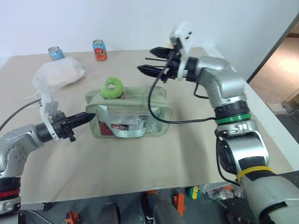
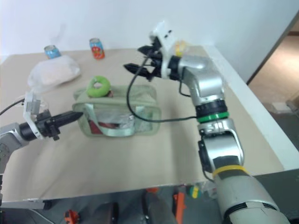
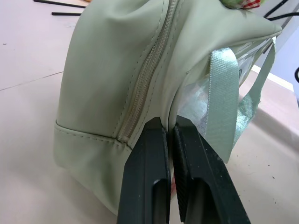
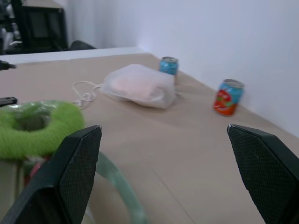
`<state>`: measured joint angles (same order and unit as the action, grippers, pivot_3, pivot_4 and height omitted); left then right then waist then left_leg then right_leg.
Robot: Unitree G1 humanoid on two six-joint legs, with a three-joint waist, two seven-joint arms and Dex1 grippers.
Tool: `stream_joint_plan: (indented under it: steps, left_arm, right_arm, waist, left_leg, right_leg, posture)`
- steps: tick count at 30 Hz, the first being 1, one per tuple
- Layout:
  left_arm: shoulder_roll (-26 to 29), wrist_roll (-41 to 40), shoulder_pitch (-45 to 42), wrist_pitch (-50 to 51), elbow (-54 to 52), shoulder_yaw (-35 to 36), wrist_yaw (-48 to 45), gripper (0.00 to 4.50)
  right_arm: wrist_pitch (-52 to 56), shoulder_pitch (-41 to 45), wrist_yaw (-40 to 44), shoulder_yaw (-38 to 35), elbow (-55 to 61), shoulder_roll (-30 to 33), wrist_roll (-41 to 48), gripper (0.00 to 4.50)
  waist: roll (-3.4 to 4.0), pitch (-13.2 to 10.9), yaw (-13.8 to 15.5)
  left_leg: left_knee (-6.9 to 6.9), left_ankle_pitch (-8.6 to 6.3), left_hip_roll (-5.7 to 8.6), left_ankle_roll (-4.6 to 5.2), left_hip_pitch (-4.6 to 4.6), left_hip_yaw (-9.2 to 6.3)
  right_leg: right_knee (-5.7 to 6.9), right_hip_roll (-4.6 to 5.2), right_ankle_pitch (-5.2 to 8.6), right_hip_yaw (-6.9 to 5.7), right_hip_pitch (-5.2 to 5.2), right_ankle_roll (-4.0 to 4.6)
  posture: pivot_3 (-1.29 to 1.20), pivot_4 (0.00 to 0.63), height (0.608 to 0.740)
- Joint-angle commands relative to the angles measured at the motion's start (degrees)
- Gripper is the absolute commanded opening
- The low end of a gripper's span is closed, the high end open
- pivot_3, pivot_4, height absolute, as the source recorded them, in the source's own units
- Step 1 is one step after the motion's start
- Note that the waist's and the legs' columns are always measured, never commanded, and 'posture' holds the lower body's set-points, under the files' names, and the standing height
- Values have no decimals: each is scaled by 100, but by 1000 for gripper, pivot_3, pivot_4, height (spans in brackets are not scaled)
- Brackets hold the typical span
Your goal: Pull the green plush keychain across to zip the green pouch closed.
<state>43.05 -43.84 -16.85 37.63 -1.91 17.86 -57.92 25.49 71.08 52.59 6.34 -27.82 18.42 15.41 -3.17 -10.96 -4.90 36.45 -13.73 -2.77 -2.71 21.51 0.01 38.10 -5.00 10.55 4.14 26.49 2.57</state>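
Observation:
The green pouch lies lengthwise in the middle of the table, its clear side facing me. The green plush keychain, a bright lime ring, rests on top near the pouch's left end. My left gripper is shut on the seam at that end, which in the left wrist view runs into the tips of its fingers. My right gripper hangs open in the air behind and above the pouch's right half, holding nothing. In the right wrist view the keychain lies ahead of its wide-spread fingers.
A white plastic bag with a drawstring lies at the back left. A blue can and a red can stand near the far edge. The right arm's black cable droops over the pouch. The table's right edge is close.

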Motion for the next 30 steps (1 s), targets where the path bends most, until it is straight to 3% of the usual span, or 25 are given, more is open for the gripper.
stream_joint_plan:
  steps: [1,16,17,19,28,30]
  left_arm:
    - [-29,35,115,21,-128,-64,5,0]
    - [-146,49,172,2,-191,-95,47,0]
    - [-153,46,173,4,-195,-88,55,0]
    - [-163,35,194,6,-215,-71,67,0]
    - [-225,32,251,-19,-235,-83,101,0]
    - [-240,45,231,-34,-204,-113,85,0]
  right_arm:
    - [92,229,214,242,353,-143,-79,4457]
    - [349,1,492,957,645,-616,-400,4457]
    - [314,-13,487,964,616,-628,-433,3925]
    - [257,-42,506,966,588,-629,-477,3396]
    - [-10,-65,579,900,420,-549,-611,187]
    - [-91,-60,581,871,333,-495,-665,34]
  waist:
    - [0,0,16]
    - [0,1,44]
    - [-1,1,44]
    - [-1,1,45]
    - [-1,2,45]
    - [-2,2,45]
  left_leg:
    - [0,-3,0,-1,0,1]
    - [7,-4,3,1,-8,-3]
    - [8,-4,4,1,-8,-2]
    - [8,-4,6,1,-7,0]
    - [8,-4,7,1,-8,-1]
    - [8,-4,7,1,-9,-1]
  right_leg:
    - [-1,2,3,1,0,-4]
    - [7,5,8,-8,-6,-10]
    - [7,7,8,-7,-6,-10]
    - [6,9,8,-5,-6,-10]
    - [6,10,8,-6,-7,-10]
    - [6,10,8,-6,-8,-10]
  posture:
    - [0,150,740]
    - [0,150,740]
    - [0,150,740]
    - [0,150,740]
    - [0,150,740]
    - [0,150,740]
